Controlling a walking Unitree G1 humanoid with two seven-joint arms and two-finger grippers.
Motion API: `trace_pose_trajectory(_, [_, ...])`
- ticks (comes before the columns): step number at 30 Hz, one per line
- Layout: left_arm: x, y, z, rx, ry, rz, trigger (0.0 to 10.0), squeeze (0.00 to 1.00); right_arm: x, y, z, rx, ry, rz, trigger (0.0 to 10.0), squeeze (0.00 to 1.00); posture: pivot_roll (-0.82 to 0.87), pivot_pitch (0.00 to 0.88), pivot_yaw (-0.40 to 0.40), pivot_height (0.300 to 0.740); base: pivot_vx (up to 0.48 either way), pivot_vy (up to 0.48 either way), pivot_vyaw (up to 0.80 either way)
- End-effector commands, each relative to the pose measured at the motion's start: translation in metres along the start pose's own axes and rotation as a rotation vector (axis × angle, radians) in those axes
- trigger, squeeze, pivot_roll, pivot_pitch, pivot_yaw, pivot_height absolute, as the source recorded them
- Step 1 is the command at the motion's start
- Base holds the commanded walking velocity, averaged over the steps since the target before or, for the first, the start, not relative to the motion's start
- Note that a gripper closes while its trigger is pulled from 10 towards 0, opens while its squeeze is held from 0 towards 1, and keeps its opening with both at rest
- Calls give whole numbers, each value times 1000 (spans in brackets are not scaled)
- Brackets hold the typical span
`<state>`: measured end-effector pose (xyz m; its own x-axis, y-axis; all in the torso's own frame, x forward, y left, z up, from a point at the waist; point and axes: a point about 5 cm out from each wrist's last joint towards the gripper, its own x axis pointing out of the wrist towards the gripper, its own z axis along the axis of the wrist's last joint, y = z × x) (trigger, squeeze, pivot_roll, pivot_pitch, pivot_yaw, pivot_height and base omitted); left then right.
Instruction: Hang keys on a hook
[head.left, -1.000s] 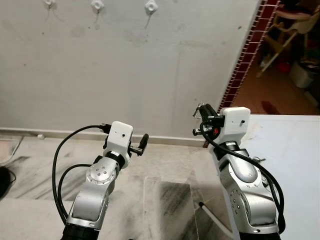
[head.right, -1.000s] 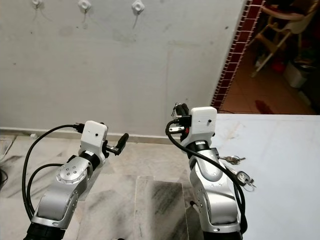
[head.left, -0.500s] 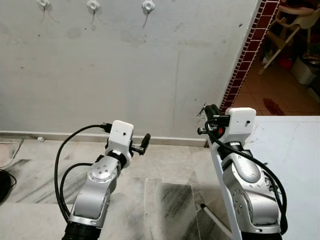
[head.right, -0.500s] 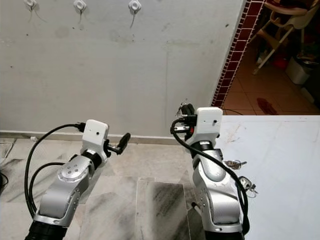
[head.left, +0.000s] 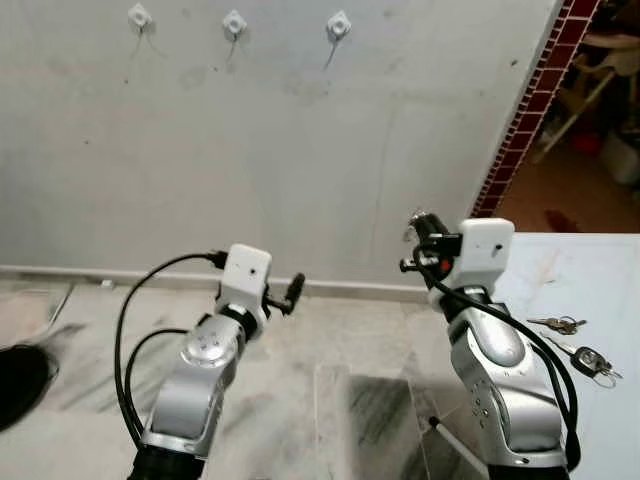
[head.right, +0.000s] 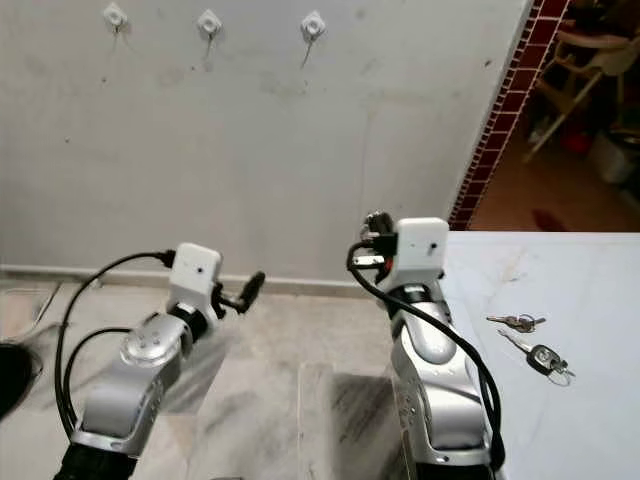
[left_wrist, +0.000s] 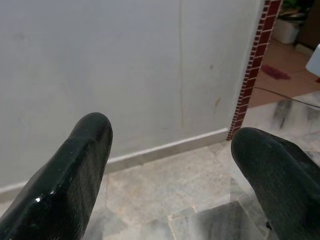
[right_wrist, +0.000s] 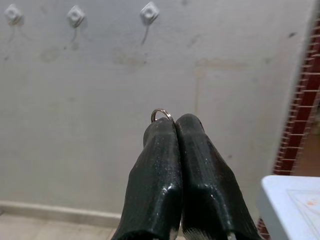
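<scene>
Right tool (right_wrist: 175, 125) clamped on key ring (right_wrist: 161, 113); left tool (left_wrist: 175, 150) apart; head views add table keys (head.right: 530, 345).

Two silver arms with rounded, jointed housings. Left arm (head.left: 200, 370): circular joint cap with a ring of small screws; black cable looped along its 9 o'clock side. Right arm (head.left: 500, 380): black cable along the forearm. Each wrist carries a white box module. Fingers (right_wrist: 155, 175): long, glossy black, rounded tips.

The right gripper (right_wrist: 175, 122) hides all but the top of a key ring (right_wrist: 161, 114). The far-right room's clutter (head.right: 590, 110) is cut off and blurred.
</scene>
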<state>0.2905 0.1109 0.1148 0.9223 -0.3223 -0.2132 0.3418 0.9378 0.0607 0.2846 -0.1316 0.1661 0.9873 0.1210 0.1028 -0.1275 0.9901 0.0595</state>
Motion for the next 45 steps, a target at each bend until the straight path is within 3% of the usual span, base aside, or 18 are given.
trace_pose_trajectory(1, [-1,9,1,15,10,32,10000,0,1,5,5,-1,-19,11,10000,0,85,14,-28,740,0,480,0])
trace_pose_trajectory(8, [0,12,1,2,14,56,10000,0,1,6,5,1,-22,13,10000,0,99,13,-32,740,0,480,0])
trace_pose_trajectory(13, [0,11,9,-15,-36,25,10000,0,2,7,5,6,-23,20,10000,0,100,8,-37,740,0,0,0])
trace_pose_trajectory(25, [-1,10,10,-61,-43,1,10000,0,2,10,4,9,-18,29,10000,0,97,4,-40,740,0,0,0])
trace_pose_trajectory(45, [-2,8,8,-80,-26,-29,10000,0,2,11,2,5,-11,34,10000,0,96,12,-34,740,365,0,0])
